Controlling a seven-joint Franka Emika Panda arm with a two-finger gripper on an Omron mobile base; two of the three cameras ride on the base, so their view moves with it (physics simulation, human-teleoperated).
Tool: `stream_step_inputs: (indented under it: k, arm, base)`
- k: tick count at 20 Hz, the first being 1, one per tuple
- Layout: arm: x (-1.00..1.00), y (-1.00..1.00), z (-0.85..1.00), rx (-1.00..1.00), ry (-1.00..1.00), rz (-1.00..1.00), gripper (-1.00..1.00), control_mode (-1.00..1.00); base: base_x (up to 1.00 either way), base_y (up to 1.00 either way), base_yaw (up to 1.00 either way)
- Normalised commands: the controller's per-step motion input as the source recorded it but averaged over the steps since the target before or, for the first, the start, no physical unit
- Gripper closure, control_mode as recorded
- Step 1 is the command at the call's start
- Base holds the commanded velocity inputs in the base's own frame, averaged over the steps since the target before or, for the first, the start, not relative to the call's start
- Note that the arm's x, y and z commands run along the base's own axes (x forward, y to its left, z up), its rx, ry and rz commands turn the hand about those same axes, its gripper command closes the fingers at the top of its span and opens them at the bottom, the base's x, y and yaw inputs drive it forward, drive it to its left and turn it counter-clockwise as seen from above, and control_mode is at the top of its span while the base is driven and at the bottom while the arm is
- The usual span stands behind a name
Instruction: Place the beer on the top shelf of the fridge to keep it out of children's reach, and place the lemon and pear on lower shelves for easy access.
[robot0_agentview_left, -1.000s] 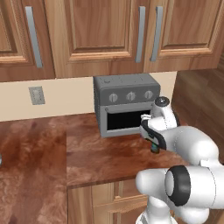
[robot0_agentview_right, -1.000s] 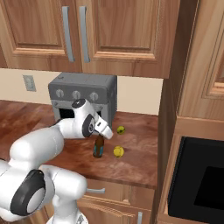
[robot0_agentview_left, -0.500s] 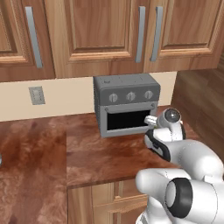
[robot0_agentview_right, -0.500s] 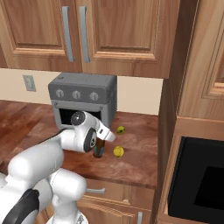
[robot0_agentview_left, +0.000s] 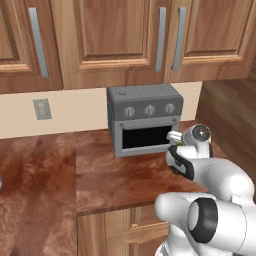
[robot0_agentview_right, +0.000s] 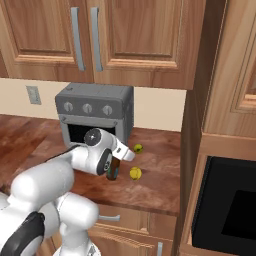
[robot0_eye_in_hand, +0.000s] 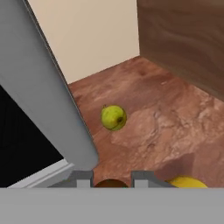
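The beer, a dark brown bottle, stands on the wooden counter just in front of the toaster oven's right corner. My gripper has come down over its neck and is shut on it. In the hand view the bottle's brown top sits between the two finger tips of the gripper. The lemon lies on the counter just right of the bottle, also seen as the lemon. The pear rests further back near the wall, the pear being ahead of the hand. The fridge and its shelves are out of view.
A grey toaster oven with knobs stands against the wall right behind the hand, and its side is close on the left of the hand view. A tall wooden panel bounds the counter on the right. Wall cabinets hang overhead.
The hand has sunk toward the counter over the bottle, and the jaws, open a second ago, have shut on the bottle's neck. Lemon and pear have not moved.
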Motion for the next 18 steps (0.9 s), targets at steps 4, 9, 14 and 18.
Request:
stream_step_inputs:
  k: [4, 9, 14, 18]
  arm:
    - [-0.17, 0.17, 0.00, 0.00, 0.00, 0.12, 1.00, -1.00]
    - [-0.50, 0.16, 0.30, 0.00, -0.01, 0.30, 1.00, -1.00]
    - [-0.69, 0.01, 0.76, 0.00, -0.15, 0.41, 1.00, -1.00]
    - [-0.61, 0.00, 0.99, -0.01, -0.22, 0.40, 1.00, -1.00]
  base:
    - [0.00, 0.00, 0.00]
    - [0.00, 0.00, 0.00]
    - [0.00, 0.00, 0.00]
    - [0.00, 0.00, 0.00]
